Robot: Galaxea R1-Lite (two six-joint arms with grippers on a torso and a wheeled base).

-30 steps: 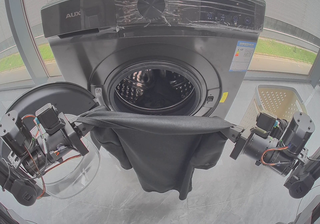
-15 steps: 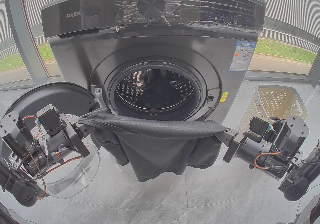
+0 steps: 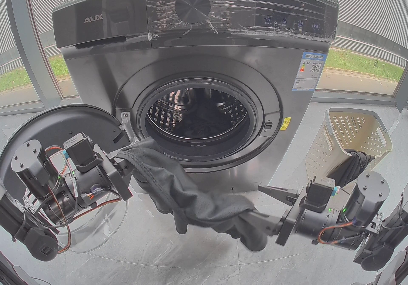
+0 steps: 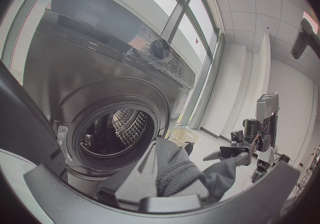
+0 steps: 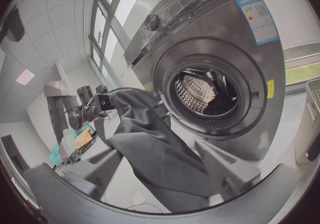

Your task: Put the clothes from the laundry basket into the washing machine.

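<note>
I'm seeing the left gripper [image 3: 124, 161] pinching one end of the dark garment [image 3: 187, 196], near left of the washing machine [image 3: 106, 73] opening. The right gripper [image 3: 261, 204] is hanging spread, the cloth draping over one finger, with the laundry basket [image 3: 361, 128] to its right.

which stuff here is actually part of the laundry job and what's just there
Part of the job: dark garment, clamped in the left gripper and draped through the open right gripper; laundry basket; dark cloth on its rim; washing machine with its door open.
Just there: energy label; yellow sticker; windows.
</note>
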